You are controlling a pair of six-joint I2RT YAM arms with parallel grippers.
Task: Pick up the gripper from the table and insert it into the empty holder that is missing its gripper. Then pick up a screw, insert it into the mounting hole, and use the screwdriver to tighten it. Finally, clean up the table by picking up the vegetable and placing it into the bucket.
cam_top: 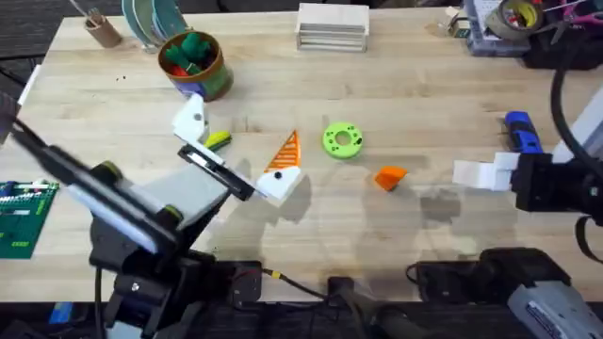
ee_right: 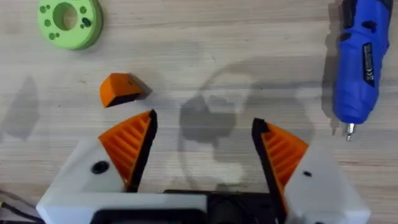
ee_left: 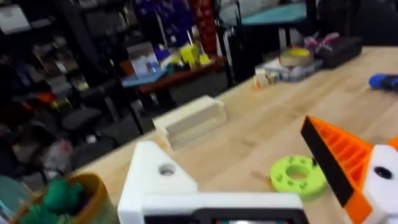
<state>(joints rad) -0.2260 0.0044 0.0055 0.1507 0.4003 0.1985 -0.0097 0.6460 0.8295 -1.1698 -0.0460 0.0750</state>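
So the loose orange gripper [cam_top: 390,177] is lying flat on the wooden surface [cam_top: 424,94], just right of the green ring-shaped disc [cam_top: 342,140] and touching nothing. The right claw [ee_right: 202,146] hovers over bare wood near it, jaws spread wide with nothing between them, both orange pads in place. The blue screwdriver [ee_right: 359,59] lies beside that claw on the right side of the surface. The left claw [cam_top: 240,155] is spread open too, with one orange pad [cam_top: 285,153] mounted and the other white holder [cam_top: 191,118] bare, its mounting hole visible. The yellow-and-green vegetable [cam_top: 217,140] sits right by that bare holder. The golden-brown bucket [cam_top: 195,64] stands behind, with green and red toys inside.
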